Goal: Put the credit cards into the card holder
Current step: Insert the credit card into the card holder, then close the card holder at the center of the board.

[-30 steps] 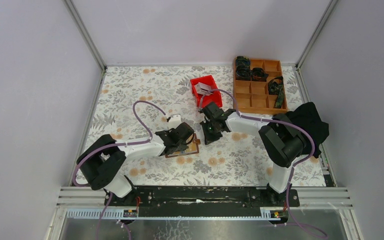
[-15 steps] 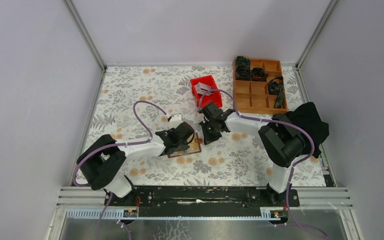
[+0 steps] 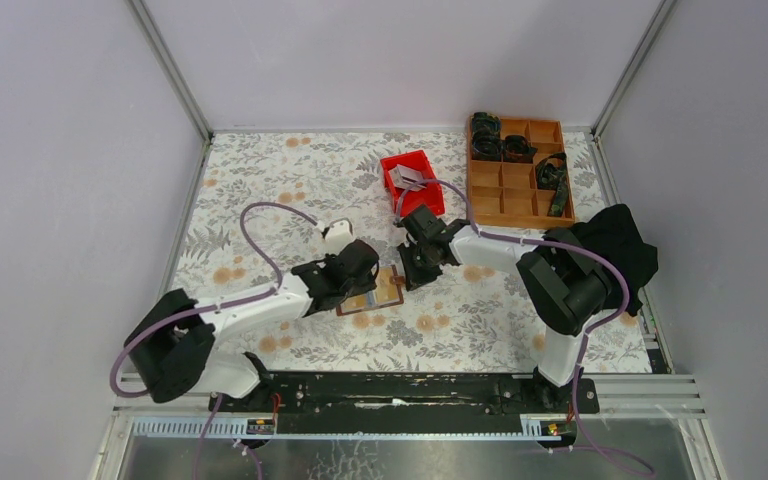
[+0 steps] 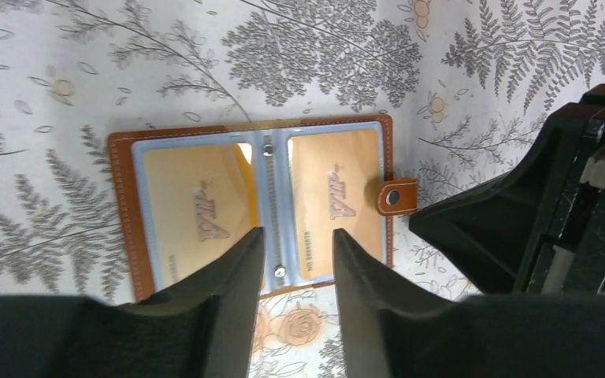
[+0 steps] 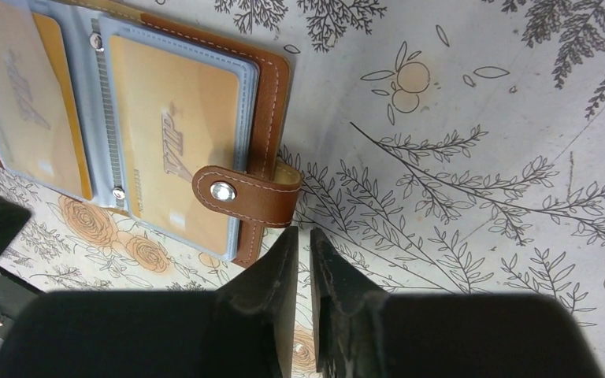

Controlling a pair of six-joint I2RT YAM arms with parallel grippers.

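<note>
The brown card holder (image 3: 378, 291) lies open on the table between the grippers. In the left wrist view its leather edge (image 4: 122, 213) frames two clear pockets, each with a tan-orange credit card (image 4: 193, 205) (image 4: 335, 193) inside. The snap tab (image 5: 244, 193) sticks out to the right. My left gripper (image 4: 298, 236) is open and empty, over the holder's near edge. My right gripper (image 5: 303, 234) is shut and empty, its tips just beside the tab. Grey cards (image 3: 410, 178) lie in the red bin.
The red bin (image 3: 397, 165) stands behind the right gripper. An orange-brown compartment tray (image 3: 515, 190) with dark items is at the back right. A black cloth (image 3: 620, 250) lies by the right wall. Walls enclose the floral table on three sides.
My left arm has risen and its gripper has come off the card holder, so more of it shows. The right gripper has hardly moved.
</note>
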